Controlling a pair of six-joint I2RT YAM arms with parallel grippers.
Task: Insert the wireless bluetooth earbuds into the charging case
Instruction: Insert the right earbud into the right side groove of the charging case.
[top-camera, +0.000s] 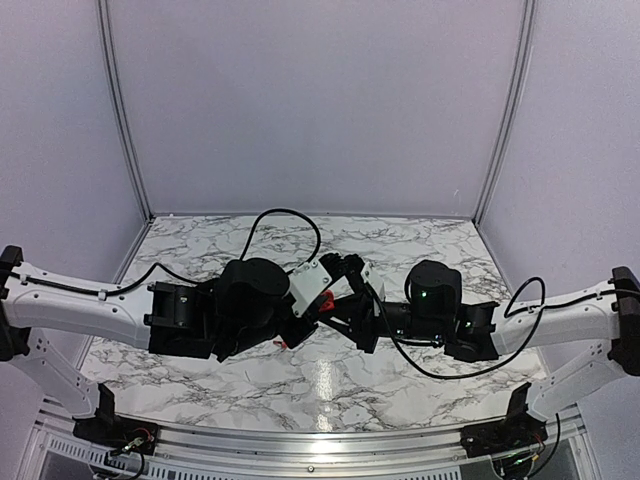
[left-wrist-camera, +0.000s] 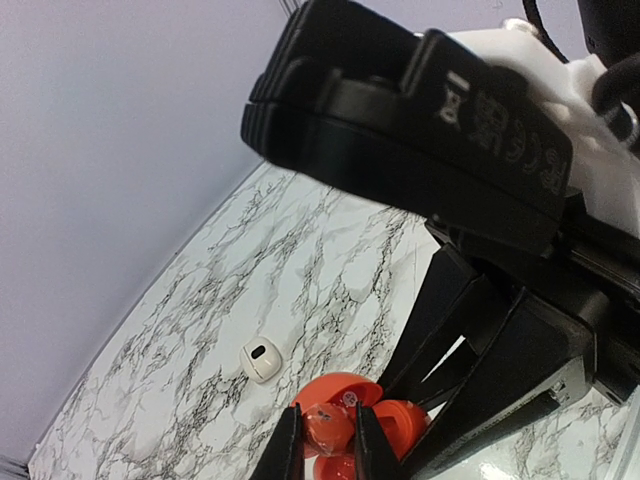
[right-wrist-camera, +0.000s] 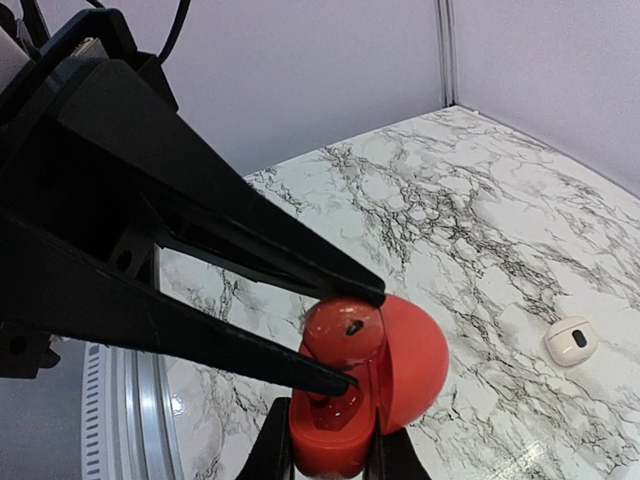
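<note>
Earbud (right-wrist-camera: 340, 330), small and red, is pinched at the tips of the left gripper (right-wrist-camera: 362, 337). It sits right at the open mouth of the red case (right-wrist-camera: 415, 360), whose base is clamped in the right gripper (right-wrist-camera: 332, 455) with the lid swung back. From the left gripper the pocket lies just past its fingertips, so I'd judge a short push ahead seats it, though I can't make out the stem's direction. A white pebble-shaped piece (right-wrist-camera: 572, 340) lies on the desk (right-wrist-camera: 480, 230), well apart from both.
</note>
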